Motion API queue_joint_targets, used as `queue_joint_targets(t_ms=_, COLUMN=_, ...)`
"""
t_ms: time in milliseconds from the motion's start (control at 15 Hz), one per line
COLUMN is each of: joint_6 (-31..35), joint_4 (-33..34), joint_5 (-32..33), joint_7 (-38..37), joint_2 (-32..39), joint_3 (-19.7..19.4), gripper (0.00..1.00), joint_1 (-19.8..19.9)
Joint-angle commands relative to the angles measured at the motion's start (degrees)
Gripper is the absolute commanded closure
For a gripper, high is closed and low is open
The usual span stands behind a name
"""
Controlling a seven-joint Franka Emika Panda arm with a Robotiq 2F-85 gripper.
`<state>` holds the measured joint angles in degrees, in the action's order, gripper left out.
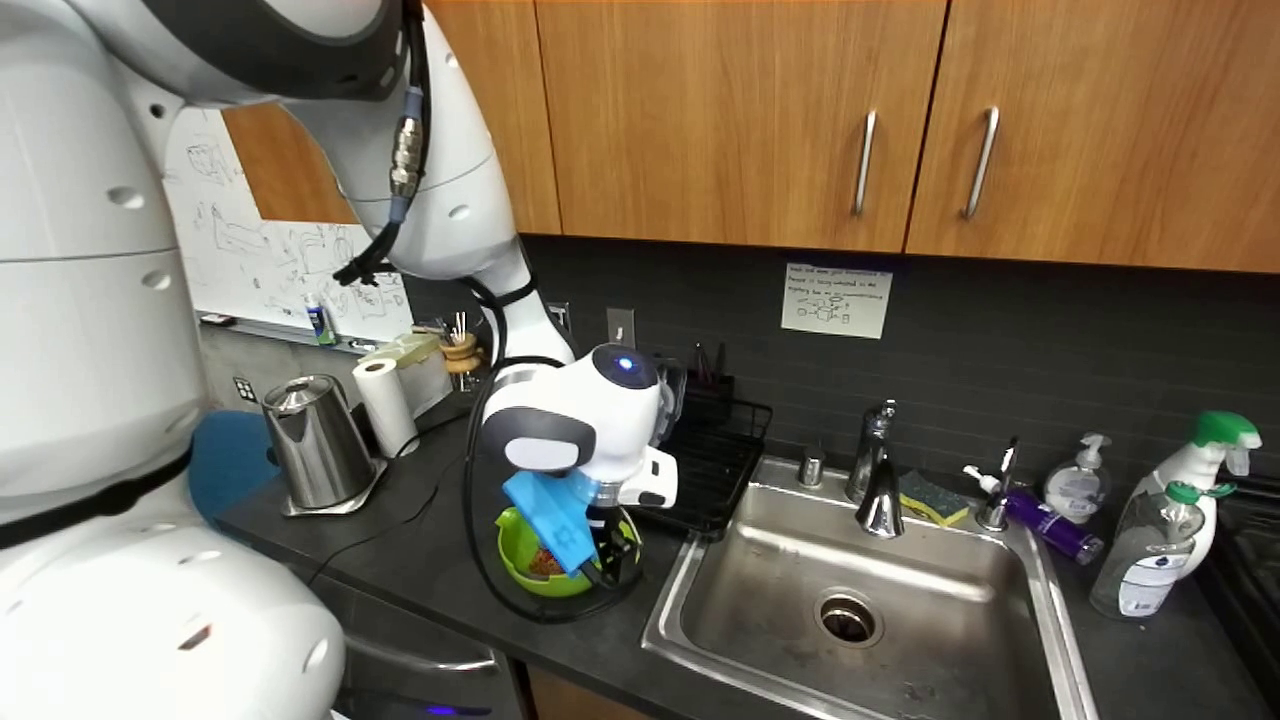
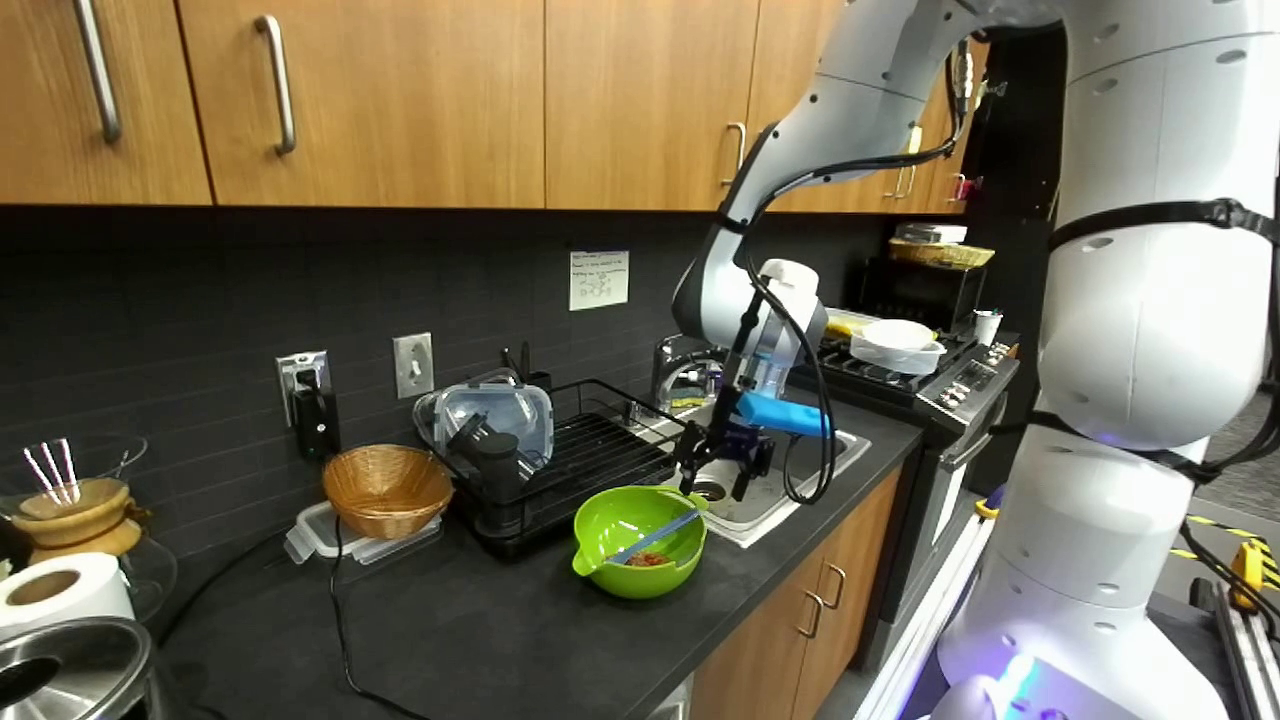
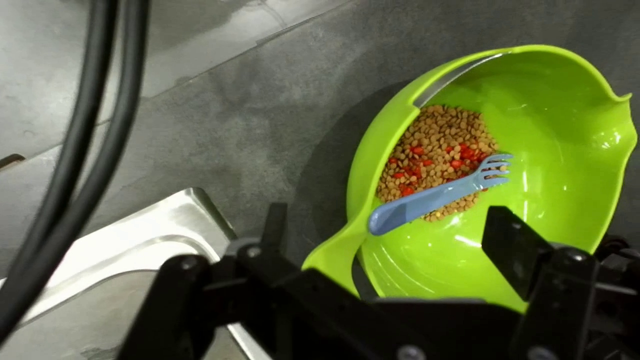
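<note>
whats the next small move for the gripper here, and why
Probably a small lift straight up with the jaws open: the gripper holds nothing, and the blue fork lies loose in the green bowl. In the wrist view one finger shows outside the bowl and the other over its inside, so going sideways first might knock the bowl's handle.

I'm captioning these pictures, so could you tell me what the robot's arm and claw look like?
The smooth, rounded white robot arm has dark-grey sections, wide black straps, long black cables, a ribbed silver connector and a small, round, glowing blue light. A flat, bright-blue piece sits beside the angular black claw, which has two blocky fingers.
</note>
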<state>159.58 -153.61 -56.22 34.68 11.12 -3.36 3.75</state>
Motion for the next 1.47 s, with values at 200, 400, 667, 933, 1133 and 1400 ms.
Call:
queue_joint_targets(t_ms=200, joint_6=0.04, joint_4=1.02, joint_5=1.31, joint_7=-0.75, joint_2=0.55, joint_3=0.57, gripper=0.00, joint_1=-1.71)
queue_joint_targets(t_ms=400, joint_6=-0.36, joint_4=2.44, joint_5=2.69, joint_7=-1.34, joint_2=1.92, joint_3=0.49, gripper=0.00, joint_1=-2.51)
queue_joint_targets(t_ms=667, joint_6=-0.96, joint_4=4.79, joint_5=5.40, joint_7=-1.45, joint_2=4.42, joint_3=0.27, gripper=0.00, joint_1=-3.13)
queue_joint_targets(t_ms=933, joint_6=-0.78, joint_4=6.47, joint_5=9.24, joint_7=-3.83, joint_2=6.56, joint_3=-0.19, gripper=0.00, joint_1=-4.31)
queue_joint_targets(t_ms=1133, joint_6=-0.52, joint_4=6.74, joint_5=12.30, joint_7=-6.58, joint_2=7.06, joint_3=-0.80, gripper=0.00, joint_1=-5.21)
queue_joint_targets(t_ms=1400, joint_6=-0.14, joint_4=5.98, joint_5=15.98, joint_7=-10.74, joint_2=6.21, joint_3=-2.17, gripper=0.00, joint_1=-6.46)
